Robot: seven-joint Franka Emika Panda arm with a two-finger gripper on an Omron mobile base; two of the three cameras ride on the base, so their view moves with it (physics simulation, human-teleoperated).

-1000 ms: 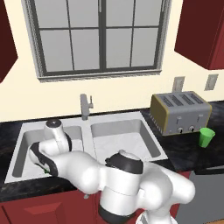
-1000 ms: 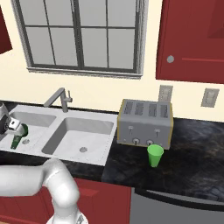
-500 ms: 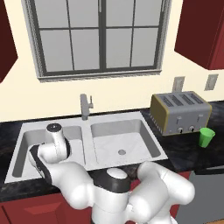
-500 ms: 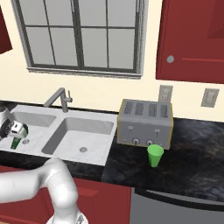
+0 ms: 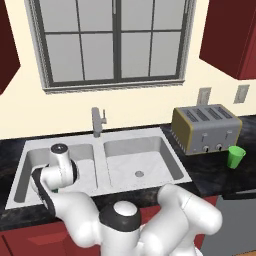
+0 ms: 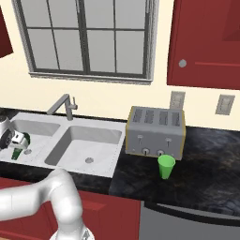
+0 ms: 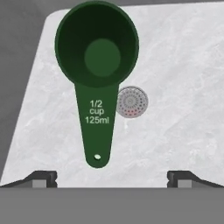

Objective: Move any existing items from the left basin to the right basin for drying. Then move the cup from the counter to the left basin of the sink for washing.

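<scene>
Since the earlier frames: white arm has dropped lower over the sink's left half; the hand now hangs just above the dark green object.

Left basin [image 5: 25,170]: rectangular light-grey metal basin at the left of both base views. It holds the one item to be moved, so the arm works here first.

Dark green measuring cup [image 7: 97,78]: round bowl with a long flat handle marked "1/2 cup 125ml", not really a bottle. In the hand view it lies flat on the basin floor, bowl toward the top of the frame, handle pointing down toward the fingers. Its handle passes just beside the small round drain [image 7: 132,101]. In the right base view a sliver of it shows at far left [image 6: 16,153].

Gripper [image 7: 112,177]: fingers spread as wide as they go, holding nothing. The two dark tips sit at the lower corners of the hand view, either side of the handle's end; my guess is they are lined up to close on the handle.

Grey faucet [image 5: 96,121]: stands behind the central divider, clear of the arm.

Right basin [image 5: 150,150]: twin light-grey basin, centre of the left base view, with its own drain; it should receive the measuring cup.

Silver toaster [image 6: 156,133]: on the black speckled counter [image 6: 211,173], right of the sink.

Bright light-green cup [image 6: 166,166]: upright on the counter just in front of the toaster, untouched; its step comes later.
</scene>
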